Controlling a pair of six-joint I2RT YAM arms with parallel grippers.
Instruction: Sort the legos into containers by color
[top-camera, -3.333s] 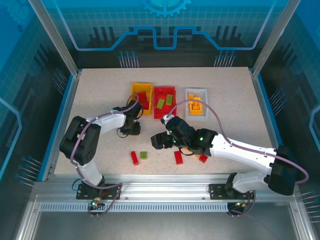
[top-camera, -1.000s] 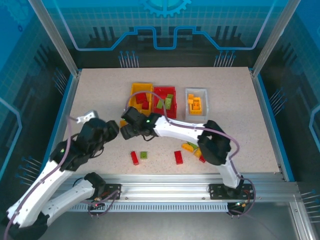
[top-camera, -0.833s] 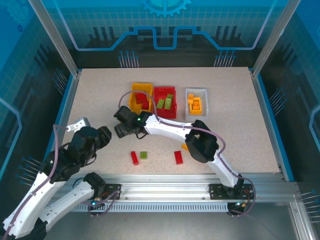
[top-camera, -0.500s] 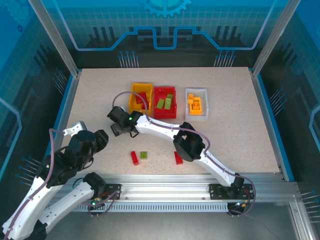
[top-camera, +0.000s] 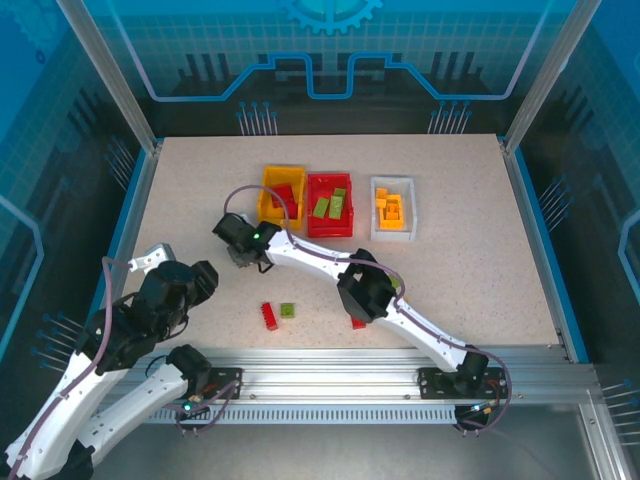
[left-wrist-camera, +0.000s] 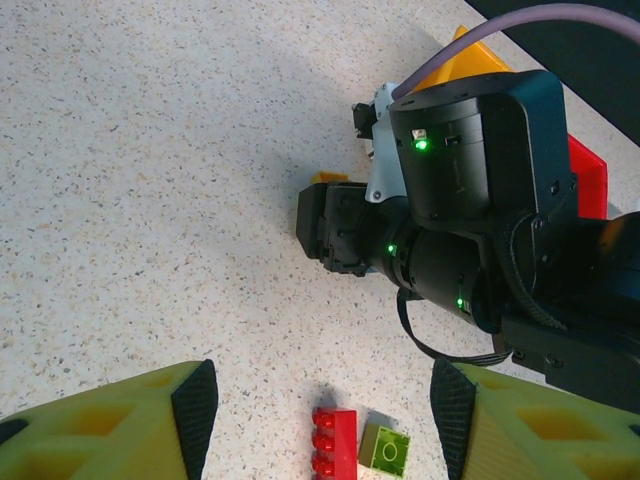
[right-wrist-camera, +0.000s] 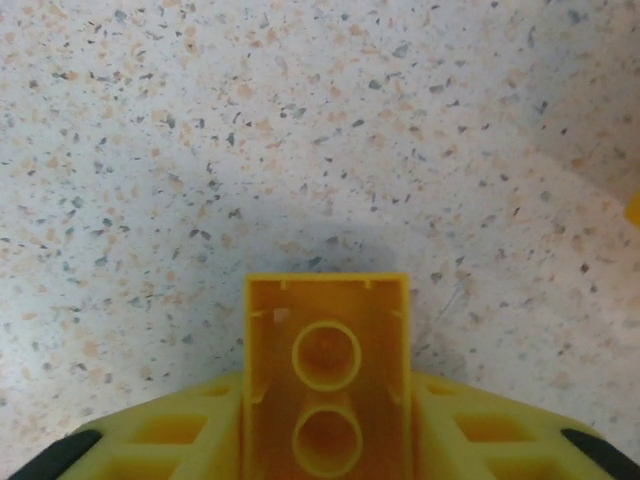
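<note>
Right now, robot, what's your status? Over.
Left gripper open, empty. Right gripper shut on yellow brick, near yellow bin. Red brick, green brick loose.

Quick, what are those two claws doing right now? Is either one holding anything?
Left gripper: open, holding nothing.
Right gripper: closed on a yellow brick.

The tabletop (top-camera: 480, 260) is speckled beige. A yellow-orange bin (top-camera: 283, 170), a red bin (top-camera: 329, 232) and a white bin (top-camera: 393, 234) are seen. A red brick (top-camera: 269, 315) and a light green brick (top-camera: 288, 311) are noted. A yellow-orange brick (right-wrist-camera: 326, 375) is flanked by yellow fingers (right-wrist-camera: 150, 440).
</note>
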